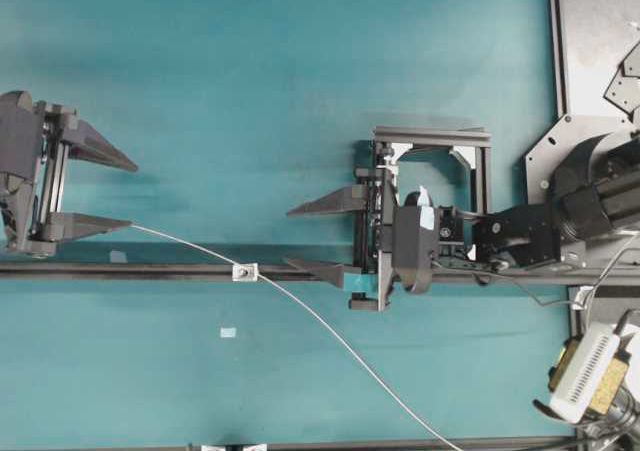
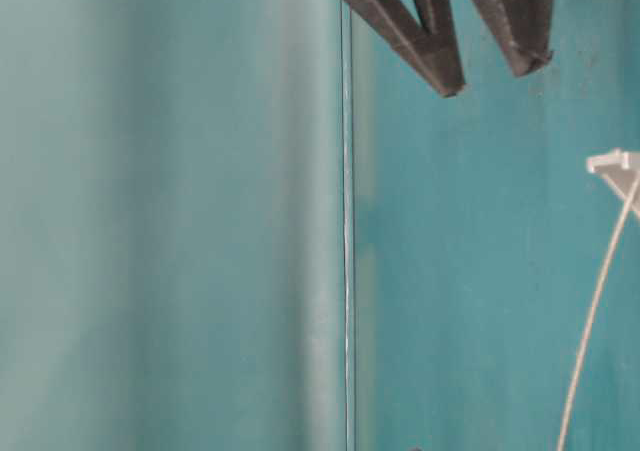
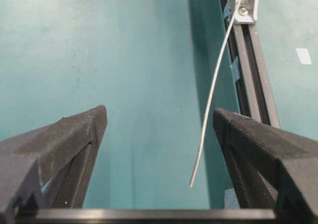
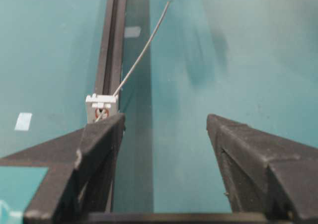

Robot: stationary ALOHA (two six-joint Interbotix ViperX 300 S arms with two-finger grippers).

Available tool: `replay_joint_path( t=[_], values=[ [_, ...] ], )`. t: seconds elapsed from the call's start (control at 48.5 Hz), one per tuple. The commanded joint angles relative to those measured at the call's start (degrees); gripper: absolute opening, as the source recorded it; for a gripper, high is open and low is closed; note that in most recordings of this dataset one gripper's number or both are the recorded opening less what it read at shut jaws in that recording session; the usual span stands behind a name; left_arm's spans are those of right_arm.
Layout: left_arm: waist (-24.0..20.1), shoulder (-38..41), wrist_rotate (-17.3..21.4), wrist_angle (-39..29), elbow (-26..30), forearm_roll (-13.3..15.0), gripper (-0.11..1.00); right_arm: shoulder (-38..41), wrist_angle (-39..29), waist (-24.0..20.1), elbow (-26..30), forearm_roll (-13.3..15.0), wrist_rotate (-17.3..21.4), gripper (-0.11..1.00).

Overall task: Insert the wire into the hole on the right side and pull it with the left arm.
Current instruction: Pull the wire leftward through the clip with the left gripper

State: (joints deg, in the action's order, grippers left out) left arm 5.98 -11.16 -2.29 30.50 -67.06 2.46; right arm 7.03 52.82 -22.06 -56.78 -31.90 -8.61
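The wire [image 1: 330, 329] is thin and pale. It curves up from the bottom edge, passes through the hole [image 4: 102, 113] in the small silvery bracket [image 1: 244, 271], and runs on leftward. Its free end [image 3: 190, 185] hangs between the fingers of my left gripper [image 3: 159, 111], nearer the right-hand finger and touching neither. The left gripper [image 1: 133, 195] is open at the far left. My right gripper [image 1: 287, 237] is open and empty just right of the bracket. Its lower finger [image 4: 102, 139] is beside the bracket [image 4: 102, 105]; I cannot tell whether it touches.
The bracket sits on a long black rail [image 1: 150, 269] that crosses the teal table. A black frame with white clamp parts [image 1: 432, 156] stands behind the right wrist. Grey metal plates [image 1: 600, 31] fill the far right. Small pale tape patches [image 1: 228, 332] lie near the rail.
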Motion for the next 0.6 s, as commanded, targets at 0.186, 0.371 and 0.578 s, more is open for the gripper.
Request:
replay_joint_path(
  t=[0.186,0.371,0.578],
  values=[
    [-0.2,-0.9,-0.3,0.5,1.0,-0.2,0.82,-1.5,-0.4,0.2,0.9,0.1,0.1,0.77],
    [-0.1,-2.0,0.0,0.5,1.4,-0.1,0.81,-1.5,-0.3,0.2,1.1,0.1,0.1,0.77],
    [0.0,-5.5,0.0,0.4,0.4,-0.2,0.81,-1.8,-0.3,0.1,1.4,0.1,0.0,0.77]
  ],
)
